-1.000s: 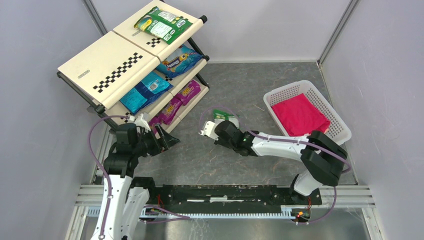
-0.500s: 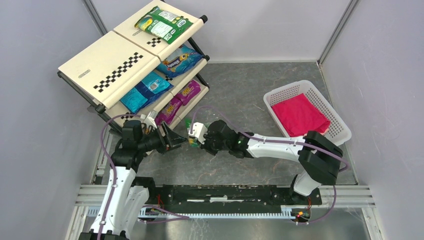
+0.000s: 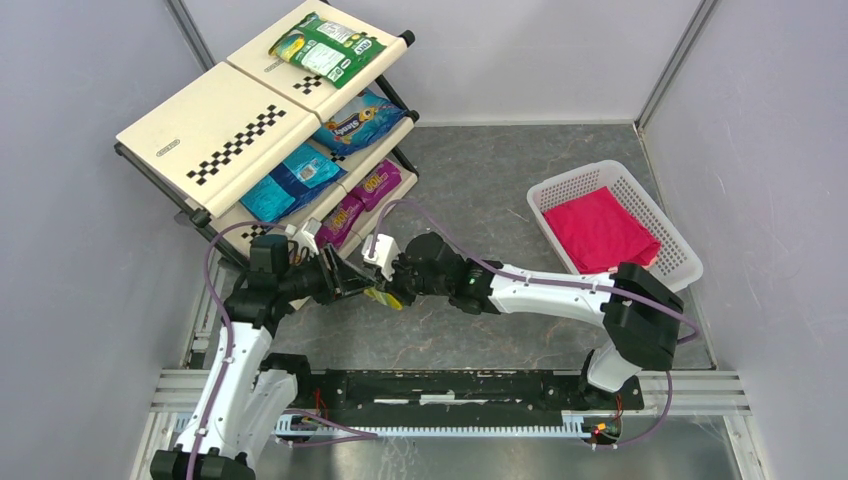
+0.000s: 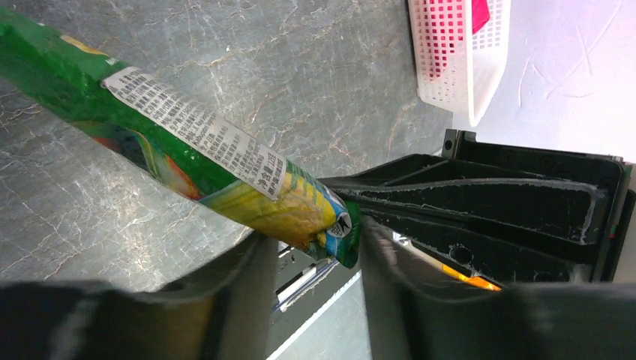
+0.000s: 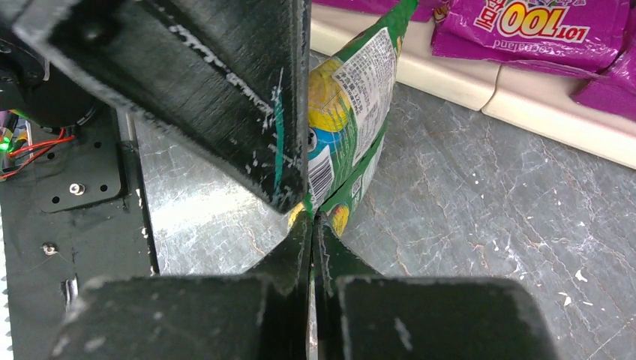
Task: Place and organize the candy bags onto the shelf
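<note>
Beside shelf (image 3: 215, 135) front, R end effector (image 5: 311, 221) clenched on green candy bag (image 4: 195, 142), L end effector (image 4: 319, 259) spread round it; basket (image 3: 570, 177) w/ pink cloth (image 3: 600, 232).

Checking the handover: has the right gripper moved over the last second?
Yes. The right gripper has moved left, away from the white basket and toward the shelf, carrying the green candy bag.
</note>
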`<state>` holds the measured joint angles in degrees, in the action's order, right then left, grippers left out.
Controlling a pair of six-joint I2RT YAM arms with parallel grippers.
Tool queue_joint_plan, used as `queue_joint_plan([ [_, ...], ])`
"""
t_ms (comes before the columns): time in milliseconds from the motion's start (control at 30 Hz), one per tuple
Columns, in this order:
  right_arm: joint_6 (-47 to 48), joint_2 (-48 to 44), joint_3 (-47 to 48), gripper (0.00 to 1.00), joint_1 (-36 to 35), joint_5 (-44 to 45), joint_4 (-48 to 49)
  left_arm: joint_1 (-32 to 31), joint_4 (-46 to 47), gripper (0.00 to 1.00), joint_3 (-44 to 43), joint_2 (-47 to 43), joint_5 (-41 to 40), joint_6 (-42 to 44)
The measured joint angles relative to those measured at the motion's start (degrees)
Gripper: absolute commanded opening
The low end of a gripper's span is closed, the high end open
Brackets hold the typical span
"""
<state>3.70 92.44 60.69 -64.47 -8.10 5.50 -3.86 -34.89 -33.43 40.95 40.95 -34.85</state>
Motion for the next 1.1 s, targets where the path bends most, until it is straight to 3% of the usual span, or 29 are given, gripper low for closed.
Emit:
queue_joint_plan([
  [133, 0.02, 0.02, 0.0, 0.01, -0.83, 0.63, -0.37, -0.04, -0.76, 0.21, -0.26, 0.07, -0.31, 0.63],
  [200, 0.02, 0.2, 0.0, 0.05, -1.2, 0.96, -0.39, -0.04, -1.03, 0.16, -0.46, 0.2, -0.24, 0.63],
  [267, -0.04, 0.22, 0.0, 0.13, -1.42, 1.31, -0.37, -0.09, -1.09, 0.09, -0.5, 0.22, -0.26, 0.61],
  [300, -0.15, 0.22, 0.0, 0.22, -1.44, 1.33, -0.37, -0.09, -1.16, 0.06, -0.5, 0.22, -0.28, 0.61],
  [400, -1.51, 0.35, 0.0, 0.46, -1.53, 1.75, -0.44, -0.09, -1.18, 0.02, -0.52, 0.22, -0.35, 0.63],
  [500, -3.76, 0.9, 0.0, 0.55, -1.55, 2.6, -0.35, -0.09, -1.18, 0.02, -0.52, 0.22, -0.33, 0.61],
  [633, -6.58, 2.89, 0.02, 0.58, -1.62, 4.2, 0.04, -0.09, -1.2, 0.02, -0.52, 0.11, -0.31, 0.61],
  [767, -8.94, 5.01, 0.11, 0.51, -1.7, 5.55, 0.13, -0.09, -1.4, 0.02, -0.52, -0.22, -0.31, 0.55],
  [933, -12.07, 5.55, 0.02, 0.27, -1.81, 5.33, 2.36, -0.09, -1.55, 0.04, -0.52, -0.61, -0.31, -0.07],
  [1100, -15.08, 4.85, -2.82, 0.04, -1.88, 5.09, 7.1, -0.09, -1.88, 0.21, -0.55, -0.98, -0.09, -0.59],
])
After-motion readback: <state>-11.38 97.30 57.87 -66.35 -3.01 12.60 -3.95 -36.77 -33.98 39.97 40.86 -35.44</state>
